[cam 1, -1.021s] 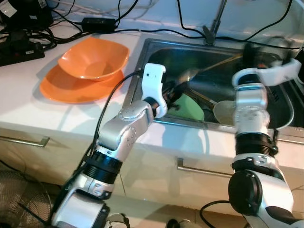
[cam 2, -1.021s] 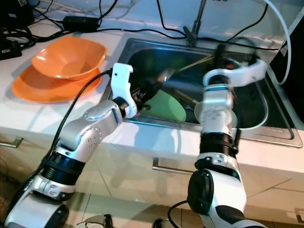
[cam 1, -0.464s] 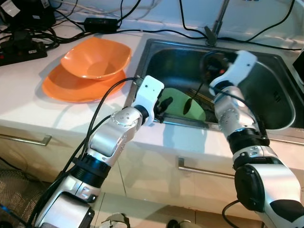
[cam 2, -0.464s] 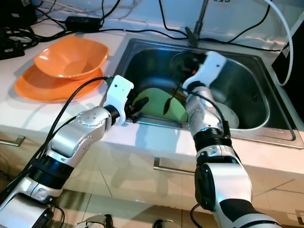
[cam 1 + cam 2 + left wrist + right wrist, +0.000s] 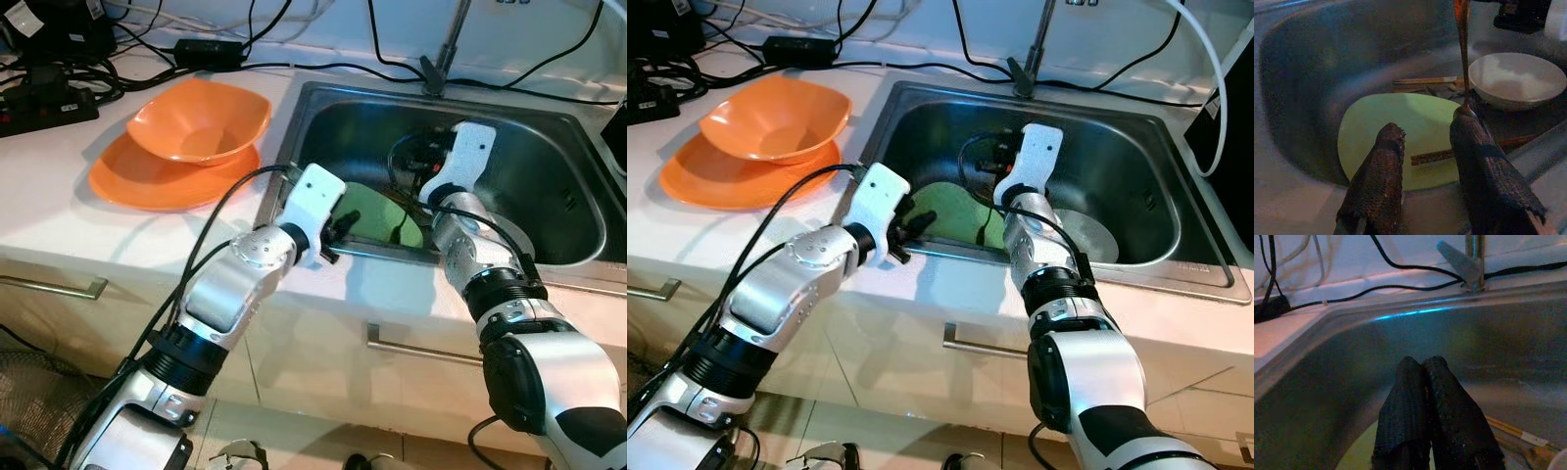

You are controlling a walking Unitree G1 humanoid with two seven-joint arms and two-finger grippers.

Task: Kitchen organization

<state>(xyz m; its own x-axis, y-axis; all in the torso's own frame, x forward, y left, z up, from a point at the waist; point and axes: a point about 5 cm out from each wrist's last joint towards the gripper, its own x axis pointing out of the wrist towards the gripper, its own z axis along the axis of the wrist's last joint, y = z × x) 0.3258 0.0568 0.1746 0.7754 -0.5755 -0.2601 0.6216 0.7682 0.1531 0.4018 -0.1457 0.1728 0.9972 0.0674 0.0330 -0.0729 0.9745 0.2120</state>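
A pale green oval plate (image 5: 1400, 134) is lying flat on the bottom of the stainless steel sink (image 5: 549, 137), directly beyond the left claw (image 5: 1425, 147), whose two black fingers are standing apart at the sink's near rim with the plate showing between them. A pair of brown wooden chopsticks (image 5: 1437, 155) is resting across the plate toward the three o'clock side. The right claw (image 5: 1422, 382) is reaching down into the basin above the plate's far edge, its fingers pressed together on the handle of a thin utensil that hangs down toward the plate. The sink is sitting in a white desk (image 5: 59, 186), where an orange bowl (image 5: 201, 117) is stacked on an orange plate (image 5: 157, 181) at about nine o'clock from the sink, with black cables trailing behind. The left wrist view is also showing a white round bowl (image 5: 1518, 78) beside the green plate, and the right wrist view the tap base (image 5: 1474, 259) on the back wall.
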